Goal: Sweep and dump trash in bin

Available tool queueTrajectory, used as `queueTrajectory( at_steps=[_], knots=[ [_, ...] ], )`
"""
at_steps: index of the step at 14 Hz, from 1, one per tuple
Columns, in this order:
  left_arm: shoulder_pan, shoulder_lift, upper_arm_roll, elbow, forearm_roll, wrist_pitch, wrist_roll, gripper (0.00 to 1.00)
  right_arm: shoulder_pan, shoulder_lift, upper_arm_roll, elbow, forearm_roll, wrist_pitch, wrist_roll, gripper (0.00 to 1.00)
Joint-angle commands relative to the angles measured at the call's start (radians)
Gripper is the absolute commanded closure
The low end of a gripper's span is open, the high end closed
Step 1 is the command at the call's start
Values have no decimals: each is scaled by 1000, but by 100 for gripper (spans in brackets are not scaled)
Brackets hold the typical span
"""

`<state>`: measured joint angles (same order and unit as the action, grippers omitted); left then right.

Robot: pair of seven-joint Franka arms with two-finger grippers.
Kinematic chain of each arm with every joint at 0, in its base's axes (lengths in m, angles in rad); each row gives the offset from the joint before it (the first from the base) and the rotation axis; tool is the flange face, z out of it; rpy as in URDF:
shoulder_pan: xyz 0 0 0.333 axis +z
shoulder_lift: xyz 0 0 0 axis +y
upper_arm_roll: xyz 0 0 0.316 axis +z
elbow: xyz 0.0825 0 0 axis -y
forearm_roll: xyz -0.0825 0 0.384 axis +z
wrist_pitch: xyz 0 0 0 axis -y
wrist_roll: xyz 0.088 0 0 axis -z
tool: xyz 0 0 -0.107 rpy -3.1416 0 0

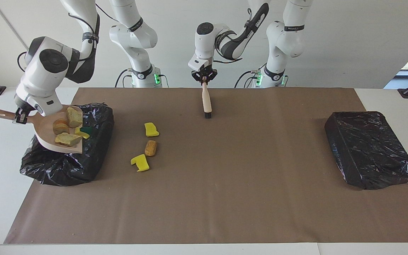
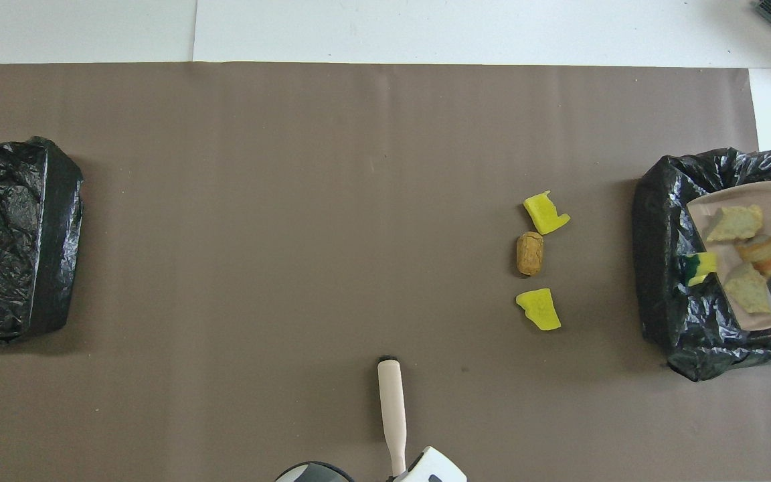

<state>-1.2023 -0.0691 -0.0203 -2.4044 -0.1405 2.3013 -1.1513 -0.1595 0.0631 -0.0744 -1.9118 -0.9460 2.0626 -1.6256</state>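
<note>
Your right gripper (image 1: 19, 117) tips the loaded dustpan (image 1: 48, 140) over the black-bagged bin (image 1: 66, 163) at the right arm's end of the table.

You see its fingers clamped on the dustpan's handle, four sponge chunks (image 1: 67, 129) sliding toward the pan's lowered lip, the green-backed one (image 1: 83, 131) at the edge. Three chunks, two yellow and one tan-brown (image 1: 150, 148), lie on the brown mat (image 1: 225, 194) beside the bin, toward the middle. Your left gripper (image 1: 204, 76) hangs over the mat's edge by the robots, shut on the brush (image 1: 206, 101), bristles down. A second black-bagged bin (image 1: 368, 148) sits at the left arm's end.
</note>
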Motion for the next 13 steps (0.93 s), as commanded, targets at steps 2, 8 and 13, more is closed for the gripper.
queueTrajectory(
  at_steps=[2,8,13],
  knots=[
    [-8,8,19,14,19,9,-13,10,27,-25,-1,-20,-71,-45,-30,100],
    [246,15,25,216,21,-193,348,0,51,-160,1,-69,-160,-180,75,100],
    [538,6,28,419,102,-293,739,0,47,-227,2,-5,48,-251,88,100]
  ],
)
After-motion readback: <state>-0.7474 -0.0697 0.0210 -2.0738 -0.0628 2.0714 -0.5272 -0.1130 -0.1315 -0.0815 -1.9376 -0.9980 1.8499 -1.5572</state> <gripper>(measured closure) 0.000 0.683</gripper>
